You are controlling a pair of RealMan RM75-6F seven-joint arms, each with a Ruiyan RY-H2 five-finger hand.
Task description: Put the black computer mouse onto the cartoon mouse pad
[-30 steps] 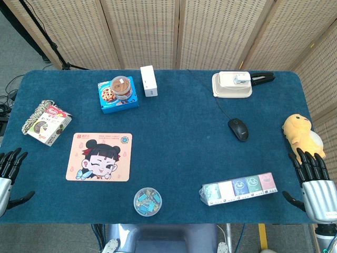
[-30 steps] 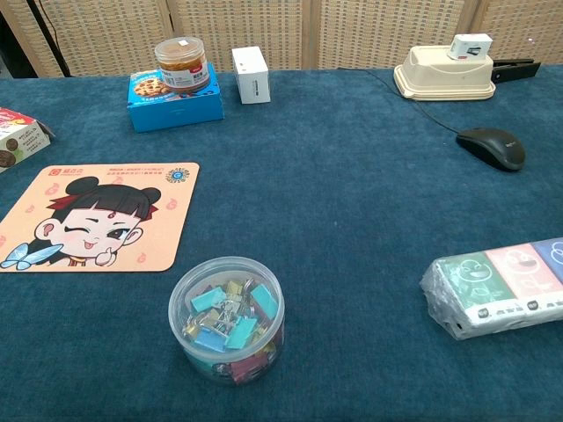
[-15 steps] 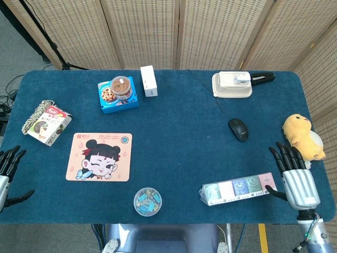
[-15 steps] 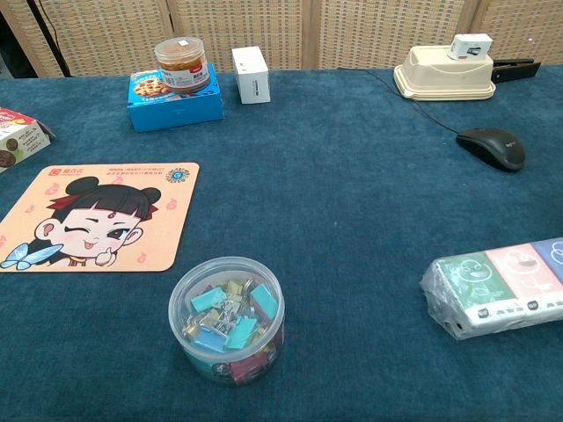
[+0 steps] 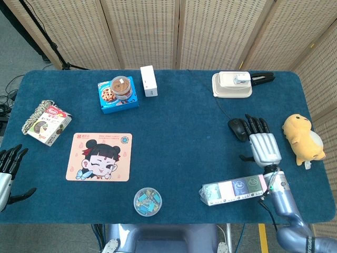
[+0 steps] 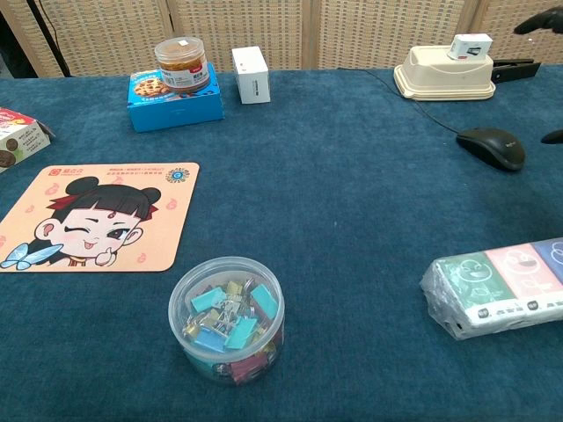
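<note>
The right hand [image 5: 261, 142], silver-backed with black fingers, has swung in from the table's right edge over the last second and now hovers just beside the small black corded computer mouse [image 5: 238, 129], its fingertips level with the mouse's right flank. The fingers are spread straight and hold nothing. I judge this as the reach phase of the pick-up: the mouse has not moved, and its cable runs away from the hand toward the cream plastic box [image 5: 231, 84] beyond the fingertips.

The flat peach-coloured cartoon mouse pad printed with a winking girl [image 5: 99, 156] lies well apart, far to the hand's left, so the whole carry remains ahead.

The left hand [image 5: 9, 167] hovers at the table's left edge, fingers apart, empty.

The head view shows the entire right hand and how close it sits to the mouse. The chest view catches only dark fingertips at its right border, yet shows the mouse's [image 6: 492, 147] low rounded profile resting flat on the blue cloth table [image 6: 352, 211].
</note>
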